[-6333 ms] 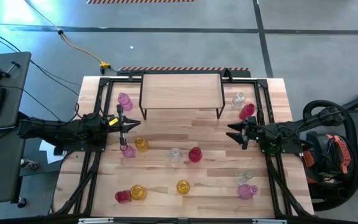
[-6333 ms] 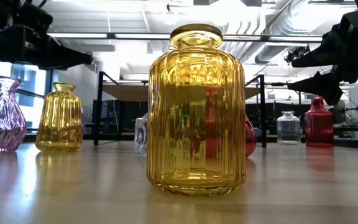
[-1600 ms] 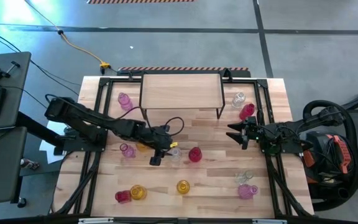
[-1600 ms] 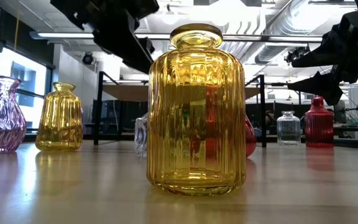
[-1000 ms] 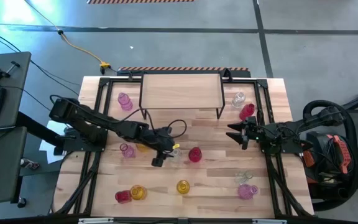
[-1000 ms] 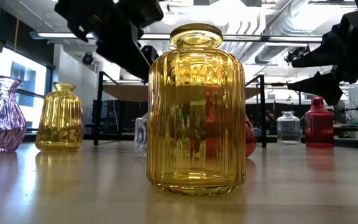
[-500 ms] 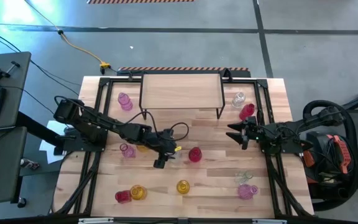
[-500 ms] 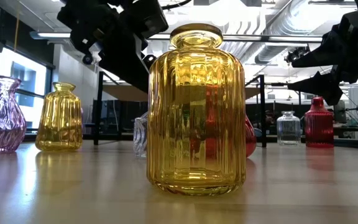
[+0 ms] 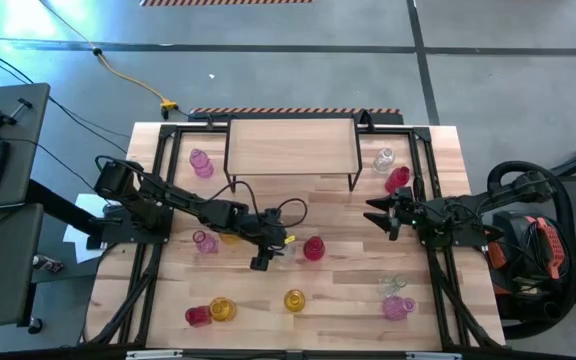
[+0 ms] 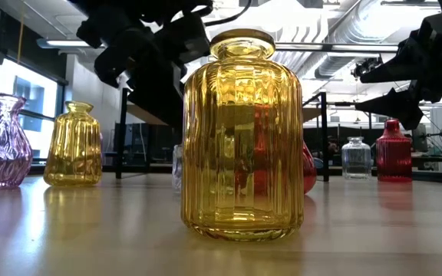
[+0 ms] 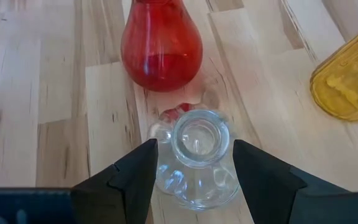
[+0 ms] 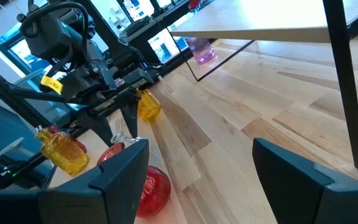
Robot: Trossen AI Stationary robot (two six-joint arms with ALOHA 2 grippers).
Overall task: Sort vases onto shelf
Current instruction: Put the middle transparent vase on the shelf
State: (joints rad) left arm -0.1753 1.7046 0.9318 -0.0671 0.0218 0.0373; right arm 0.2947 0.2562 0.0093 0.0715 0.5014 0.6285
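Reaching over the table's middle, the left gripper (image 11: 194,163) straddles a clear vase (image 11: 199,155), fingers apart on either side of its neck, not yet closed. A red vase (image 11: 161,45) stands just beyond. Step in hand looks like the grasp; next comes closing, then lifting to the empty shelf (image 9: 292,146). The right gripper (image 9: 378,213) waits, fingers apart, near the table's right side.

You won't find any legible text, brand, number or sign in these views. The yellow tag (image 12: 52,84) on the left arm, behind its jaws, shows no readable marking, and the striped tape (image 9: 293,111) at the worktop's far edge carries no lettering.
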